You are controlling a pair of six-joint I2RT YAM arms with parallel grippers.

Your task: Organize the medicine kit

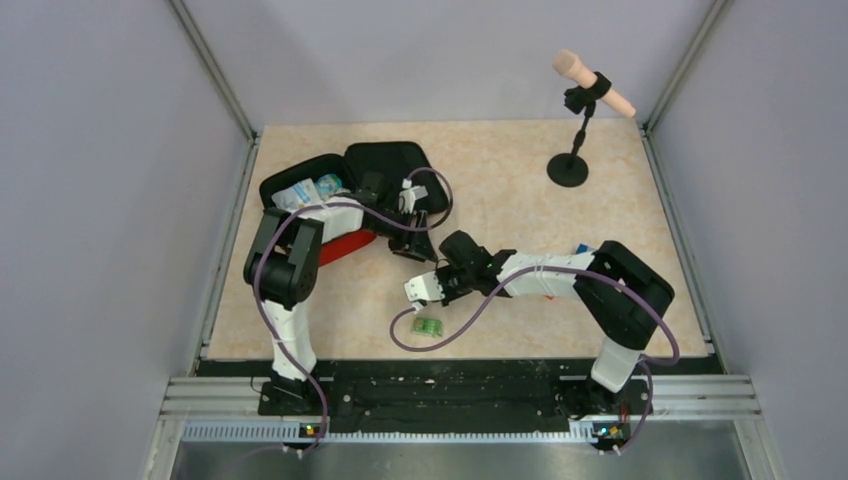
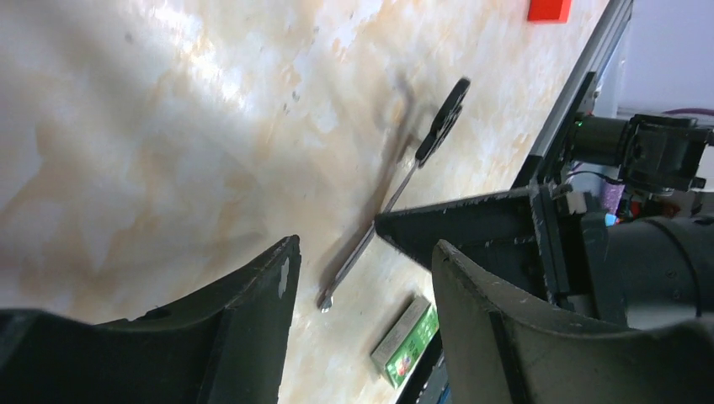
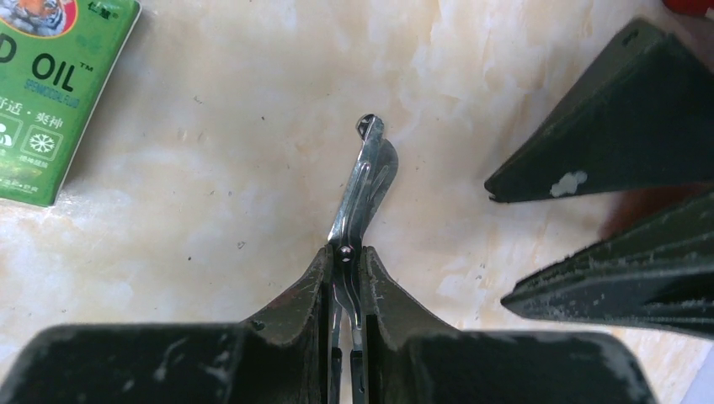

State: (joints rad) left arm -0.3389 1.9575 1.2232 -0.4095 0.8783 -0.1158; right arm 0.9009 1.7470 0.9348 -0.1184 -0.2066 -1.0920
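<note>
Right tool first: its two fingers are pinched almost together on a pair of metal scissors. They grip right at the pivot screw, so the closed blades stick out past the fingertips over the marbled desk. Whether the blade tip touches the surface I cannot tell.

Left tool hangs just beside it, on the far side, fingers spread wide with nothing between them. The scissors show through that gap, black handle loops at one end, but neither finger touches them.

A green box printed with the word OIL lies flat just ahead of the right tool, toward the near edge.

The medicine kit is beyond the left tool, toward the far left of the desk. It lies open with its black lining up and small packets in its left half. The left arm crosses over it, and a strip of red shell shows beneath that arm.

A small red block sits well past the scissor handles, close to the desk's edge. Far to the right of both tools, a black stand carries a beige microphone.
</note>
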